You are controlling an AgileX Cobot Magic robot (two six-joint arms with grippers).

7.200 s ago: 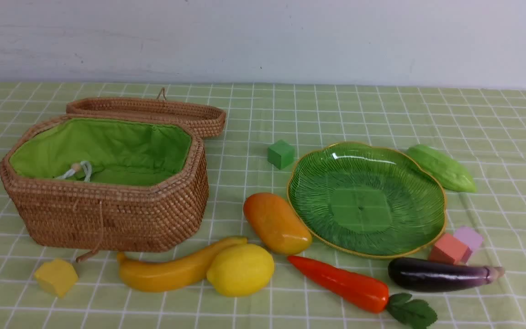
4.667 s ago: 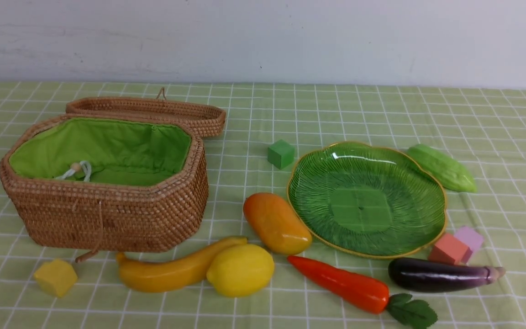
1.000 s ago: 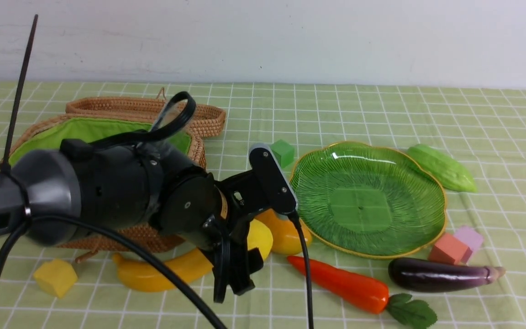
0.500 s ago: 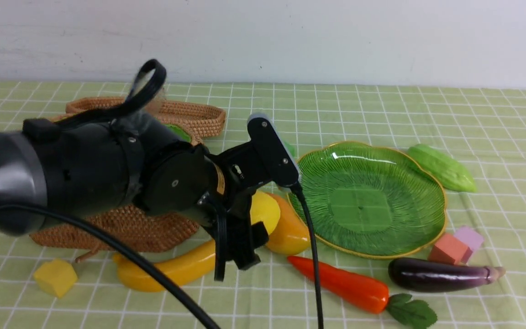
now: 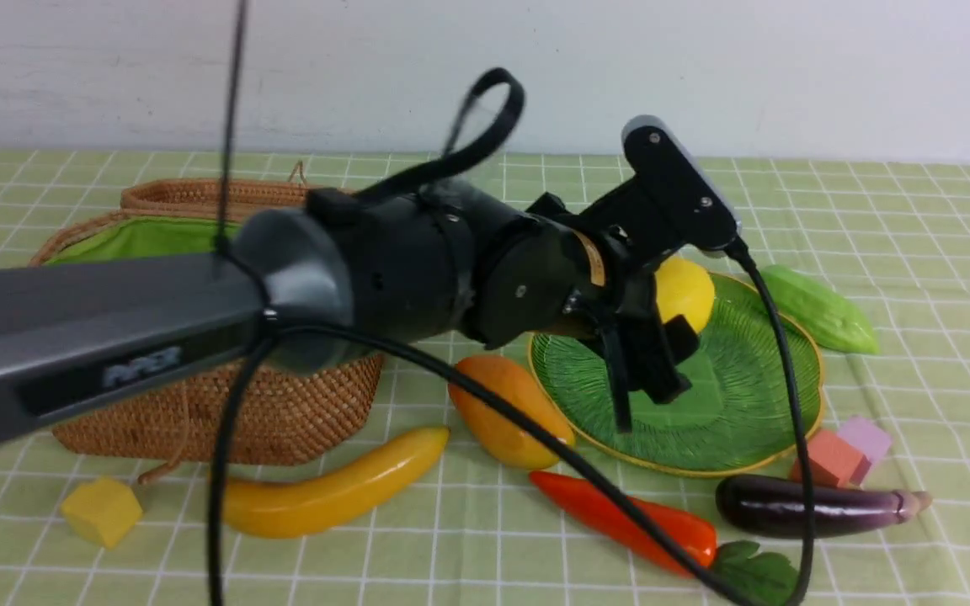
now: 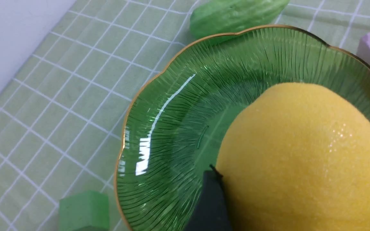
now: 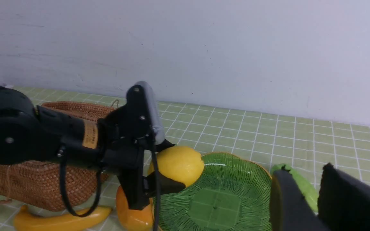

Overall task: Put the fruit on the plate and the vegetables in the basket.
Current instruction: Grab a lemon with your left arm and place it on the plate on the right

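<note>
My left gripper (image 5: 677, 328) is shut on the yellow lemon (image 5: 685, 290) and holds it in the air over the green plate (image 5: 754, 404), which has nothing lying in it. In the left wrist view the lemon (image 6: 300, 154) fills the space beside one dark finger (image 6: 210, 199). The banana (image 5: 333, 492) lies on the cloth in front of the open basket (image 5: 283, 412), and the mango to the basket's right. The carrot (image 5: 620, 522) and eggplant (image 5: 805, 505) lie near the front, and the gourd (image 5: 818, 307) lies behind the plate. My right gripper (image 7: 303, 171) shows only in its own wrist view, its jaws a little apart and empty.
A yellow cube (image 5: 102, 509) sits at the front left. Pink (image 5: 826, 459) and purple (image 5: 868, 438) cubes stand right of the plate, and a green cube (image 6: 83, 210) stands by its far-left rim. The left arm's cable (image 5: 792, 438) hangs across the plate and carrot.
The left gripper has lifted the lemon from beside the banana and carried it up and right, over the plate. The banana now lies alone.
</note>
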